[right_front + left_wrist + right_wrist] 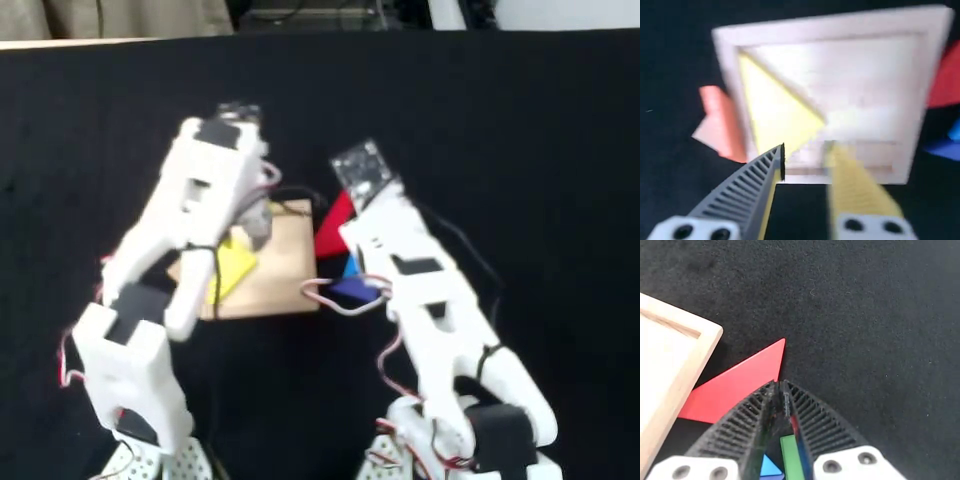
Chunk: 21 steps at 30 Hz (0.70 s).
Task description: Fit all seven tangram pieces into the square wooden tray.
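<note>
Now our left gripper (806,149) gapes over the tray's (830,22) yellow triangle (772,112); our right gripper (780,387), pinched together, overhangs the red triangle (740,385)

Yellow triangle (775,115) lies flat in the wooden tray (840,22) — red triangle (735,387) and blue pieces (352,288) just outside.
</note>
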Available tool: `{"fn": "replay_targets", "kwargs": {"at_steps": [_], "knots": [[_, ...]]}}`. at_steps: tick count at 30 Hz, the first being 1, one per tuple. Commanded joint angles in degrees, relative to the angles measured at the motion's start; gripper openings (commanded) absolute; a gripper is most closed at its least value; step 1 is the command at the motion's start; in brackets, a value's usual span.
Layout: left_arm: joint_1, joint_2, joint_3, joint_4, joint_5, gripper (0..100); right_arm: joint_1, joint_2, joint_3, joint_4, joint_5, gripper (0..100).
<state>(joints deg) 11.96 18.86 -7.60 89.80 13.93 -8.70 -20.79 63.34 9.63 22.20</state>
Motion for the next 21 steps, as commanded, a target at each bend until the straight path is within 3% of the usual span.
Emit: {"fn": "replay_targets", "kwargs": {"at_steps": [1,8,21], "knots": [[5.9,-0.7,-2.9,-0.1,0.6,5,0.6,-0.7,-0.5,-1.3,0.8,1.1],[6.8,5.1,1.5,-9.1,0.7,6,0.7,-0.4,-0.2,-1.3,0.8,1.1],[2.7,11.0,-1.5,-9.3,0.6,6,0.7,-0.4,-0.3,-1.3,0.8,1.1]]}}
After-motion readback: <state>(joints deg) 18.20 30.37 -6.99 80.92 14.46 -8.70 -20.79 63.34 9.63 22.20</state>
